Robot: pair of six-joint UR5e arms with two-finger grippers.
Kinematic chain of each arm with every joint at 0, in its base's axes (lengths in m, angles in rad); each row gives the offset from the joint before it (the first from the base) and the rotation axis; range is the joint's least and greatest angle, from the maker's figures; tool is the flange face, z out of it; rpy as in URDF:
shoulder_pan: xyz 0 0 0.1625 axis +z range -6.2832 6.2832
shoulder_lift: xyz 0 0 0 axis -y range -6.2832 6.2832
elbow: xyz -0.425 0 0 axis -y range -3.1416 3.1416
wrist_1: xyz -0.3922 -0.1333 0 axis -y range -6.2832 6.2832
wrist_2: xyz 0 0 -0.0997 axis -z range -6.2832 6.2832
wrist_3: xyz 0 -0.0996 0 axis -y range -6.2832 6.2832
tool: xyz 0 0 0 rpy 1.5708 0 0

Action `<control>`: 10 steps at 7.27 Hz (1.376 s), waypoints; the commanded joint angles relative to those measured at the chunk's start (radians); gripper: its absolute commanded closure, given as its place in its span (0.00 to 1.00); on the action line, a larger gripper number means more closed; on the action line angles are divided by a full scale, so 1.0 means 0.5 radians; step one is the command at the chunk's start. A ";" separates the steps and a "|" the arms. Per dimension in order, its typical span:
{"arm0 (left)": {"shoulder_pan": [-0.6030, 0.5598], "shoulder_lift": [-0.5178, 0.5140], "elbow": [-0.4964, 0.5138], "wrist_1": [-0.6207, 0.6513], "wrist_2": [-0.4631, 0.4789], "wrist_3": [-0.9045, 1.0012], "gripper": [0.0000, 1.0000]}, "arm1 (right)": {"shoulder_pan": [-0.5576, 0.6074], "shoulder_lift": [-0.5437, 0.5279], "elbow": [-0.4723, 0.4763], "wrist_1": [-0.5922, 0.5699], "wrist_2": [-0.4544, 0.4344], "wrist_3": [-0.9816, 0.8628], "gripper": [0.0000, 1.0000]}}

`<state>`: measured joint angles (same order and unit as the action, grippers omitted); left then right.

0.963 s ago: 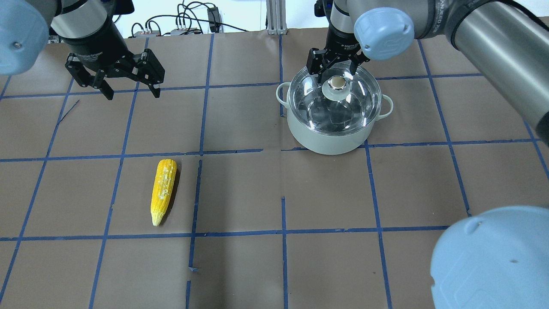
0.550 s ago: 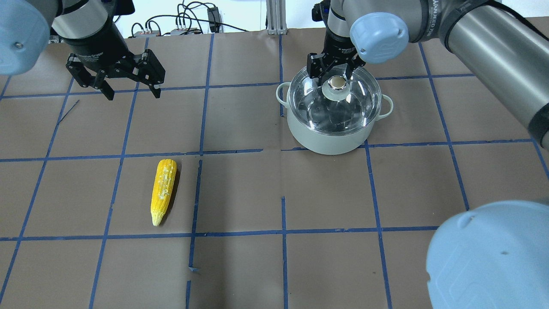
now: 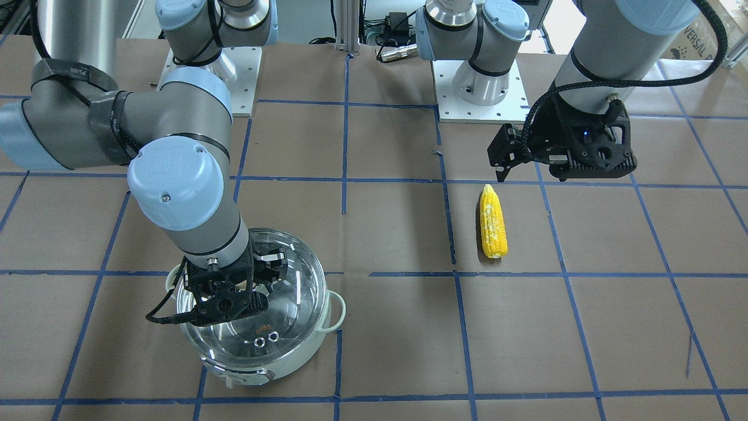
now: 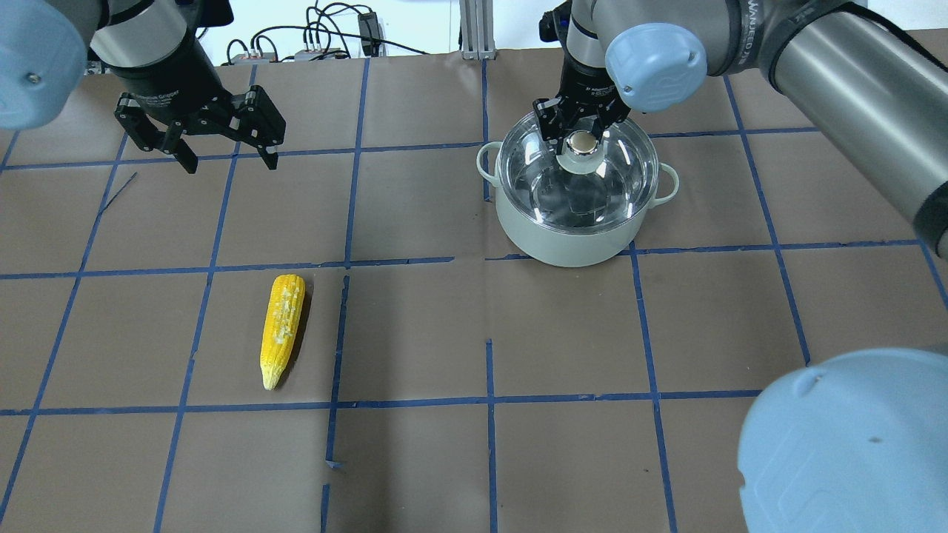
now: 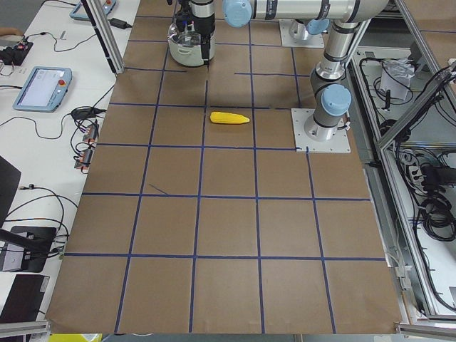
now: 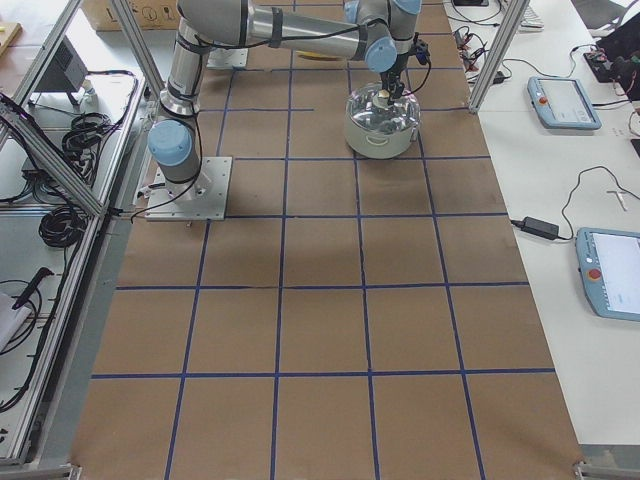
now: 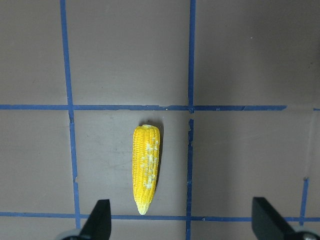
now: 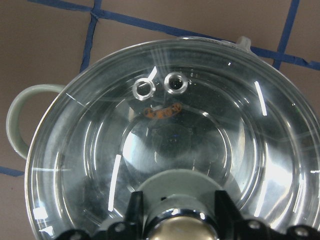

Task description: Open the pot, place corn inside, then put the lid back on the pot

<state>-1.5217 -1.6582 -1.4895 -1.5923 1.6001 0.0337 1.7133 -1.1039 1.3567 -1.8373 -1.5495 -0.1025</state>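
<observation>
1. Your right claw [image 4: 581, 137] looks clamped on the knob [image 8: 177, 227] of the lid [image 4: 541, 174], one finger either side. The lid sits on the pot [image 4: 552, 240], right under the claw.
2. The lid is glass, so figure stiff, slick, breakable and a bit heavy. The knob's the only sane hold. Lift straight up, or it could tilt and slip.
3. Left claw [image 4: 229, 163] hangs wide open, holding nothing. The corn [image 4: 282, 329] lies on the table [image 4: 415, 333], below and ahead of it, well apart.
4. Corn looks light, rigid and bumpy enough to grip. Pinch across the fat middle, not the tapered tip.
</observation>
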 commanded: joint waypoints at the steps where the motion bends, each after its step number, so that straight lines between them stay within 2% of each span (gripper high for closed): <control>1: 0.000 0.000 0.000 0.000 0.000 0.000 0.00 | 0.000 -0.026 -0.004 0.024 -0.003 -0.019 0.70; 2: 0.003 0.000 0.003 0.003 0.000 0.009 0.00 | 0.000 -0.038 -0.041 0.088 -0.012 -0.019 0.73; 4: 0.003 0.000 0.009 0.003 0.003 0.055 0.00 | -0.012 -0.142 -0.054 0.177 -0.015 -0.019 0.74; 6: 0.046 0.003 -0.006 -0.015 0.009 0.116 0.00 | -0.061 -0.377 -0.017 0.430 -0.027 -0.047 0.73; 7: 0.180 -0.024 -0.109 0.000 -0.003 0.375 0.00 | -0.064 -0.549 0.029 0.605 -0.033 -0.047 0.72; 8: 0.278 -0.015 -0.293 0.021 -0.022 0.429 0.00 | -0.079 -0.690 0.126 0.640 -0.030 -0.047 0.71; 10: 0.307 -0.064 -0.682 0.473 -0.016 0.445 0.00 | -0.122 -0.860 0.314 0.622 -0.030 -0.044 0.72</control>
<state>-1.3856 -1.6769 -1.7145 -1.4825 1.5926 0.2434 1.6643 -1.4778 1.4565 -1.5283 -1.5646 -0.1260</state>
